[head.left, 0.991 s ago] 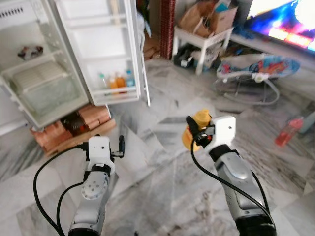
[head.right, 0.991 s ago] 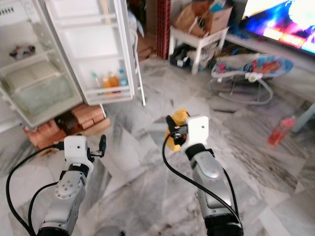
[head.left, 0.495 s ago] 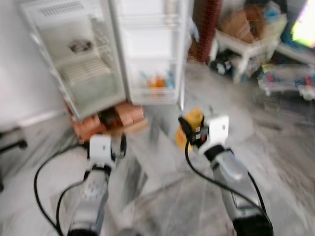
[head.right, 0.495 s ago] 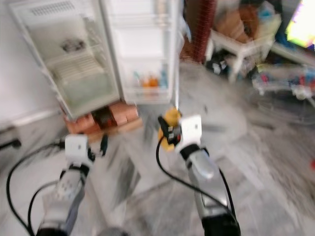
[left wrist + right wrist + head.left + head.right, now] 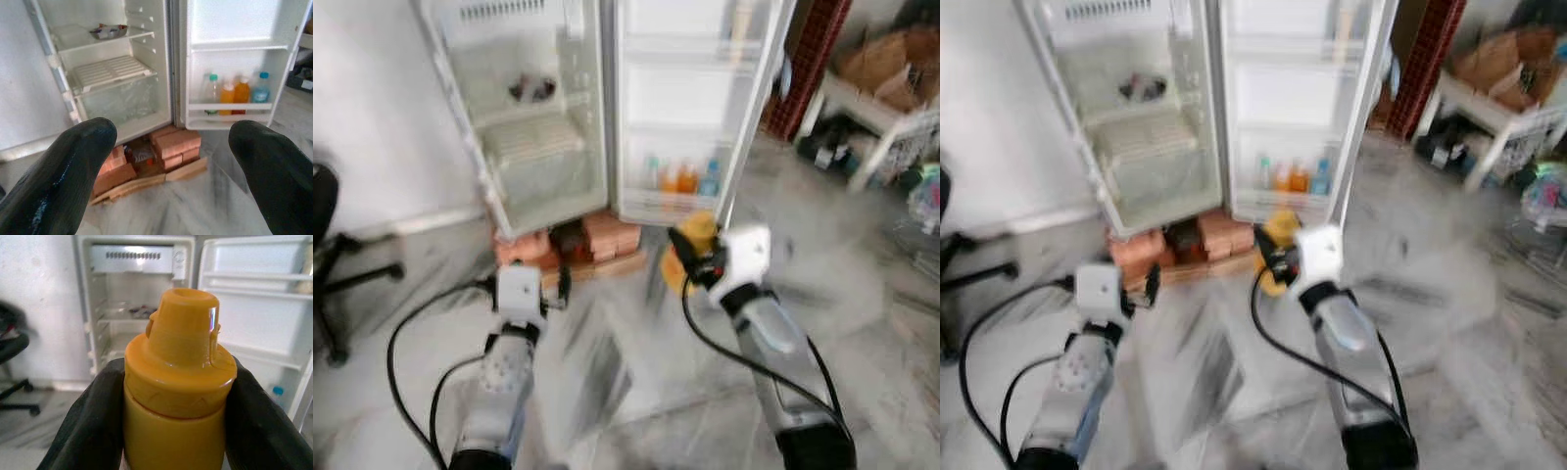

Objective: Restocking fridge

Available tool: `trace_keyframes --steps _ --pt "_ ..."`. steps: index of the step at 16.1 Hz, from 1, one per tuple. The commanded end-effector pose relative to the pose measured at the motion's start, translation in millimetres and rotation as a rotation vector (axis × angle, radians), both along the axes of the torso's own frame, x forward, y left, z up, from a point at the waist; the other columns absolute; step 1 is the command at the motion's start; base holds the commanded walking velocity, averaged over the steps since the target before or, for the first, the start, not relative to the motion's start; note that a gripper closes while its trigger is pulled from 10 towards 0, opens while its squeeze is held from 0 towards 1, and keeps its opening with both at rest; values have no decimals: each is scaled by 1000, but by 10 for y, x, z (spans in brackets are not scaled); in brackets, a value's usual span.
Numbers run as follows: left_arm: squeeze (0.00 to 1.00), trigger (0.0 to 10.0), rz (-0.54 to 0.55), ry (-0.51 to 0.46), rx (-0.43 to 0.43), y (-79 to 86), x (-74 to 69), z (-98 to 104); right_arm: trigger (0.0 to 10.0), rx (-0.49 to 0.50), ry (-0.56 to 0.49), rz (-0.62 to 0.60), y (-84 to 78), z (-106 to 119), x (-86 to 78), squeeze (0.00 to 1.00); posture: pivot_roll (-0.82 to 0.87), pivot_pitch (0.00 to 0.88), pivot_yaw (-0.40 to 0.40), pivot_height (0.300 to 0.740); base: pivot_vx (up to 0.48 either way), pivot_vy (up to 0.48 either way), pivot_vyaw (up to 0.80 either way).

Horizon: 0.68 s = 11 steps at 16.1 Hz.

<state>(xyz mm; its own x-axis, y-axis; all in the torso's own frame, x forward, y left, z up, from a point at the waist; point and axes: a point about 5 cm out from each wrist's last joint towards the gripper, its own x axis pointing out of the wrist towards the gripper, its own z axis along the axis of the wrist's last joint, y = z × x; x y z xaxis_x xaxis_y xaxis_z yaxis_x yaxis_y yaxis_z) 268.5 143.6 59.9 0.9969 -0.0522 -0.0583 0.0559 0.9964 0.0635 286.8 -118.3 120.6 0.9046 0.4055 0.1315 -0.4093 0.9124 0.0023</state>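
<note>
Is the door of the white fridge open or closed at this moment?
Open. The white fridge's door is swung wide, showing its inner shelf of small bottles and the fridge's bare wire shelf.

Glossy plastic yellow bottle [image 5: 176, 396]; floor [image 5: 862, 294] seemingly polished marble.

You have the open fridge [image 5: 533, 117] at 12 o'clock on bricks [image 5: 607, 235], bottles [image 5: 682, 177] in its door shelf, a chair [image 5: 333, 255] at 9 o'clock, and a table [image 5: 876, 103] at 2 o'clock.
</note>
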Motion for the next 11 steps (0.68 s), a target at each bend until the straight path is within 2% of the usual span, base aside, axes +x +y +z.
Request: trace_keyframes --steps 1,9,11 --pt "0 10000 19 5 34 95 9 -2 10000 26 -56 40 107 124 -3 0 116 42 -8 740 435 0 0" --pt "0 10000 25 11 48 96 26 -9 10000 -9 -75 92 181 130 -22 0 115 42 -7 740 435 0 0" --pt "0 10000 33 18 52 101 29 -16 10000 0 -71 88 186 125 -24 0 115 42 -7 740 433 0 291"
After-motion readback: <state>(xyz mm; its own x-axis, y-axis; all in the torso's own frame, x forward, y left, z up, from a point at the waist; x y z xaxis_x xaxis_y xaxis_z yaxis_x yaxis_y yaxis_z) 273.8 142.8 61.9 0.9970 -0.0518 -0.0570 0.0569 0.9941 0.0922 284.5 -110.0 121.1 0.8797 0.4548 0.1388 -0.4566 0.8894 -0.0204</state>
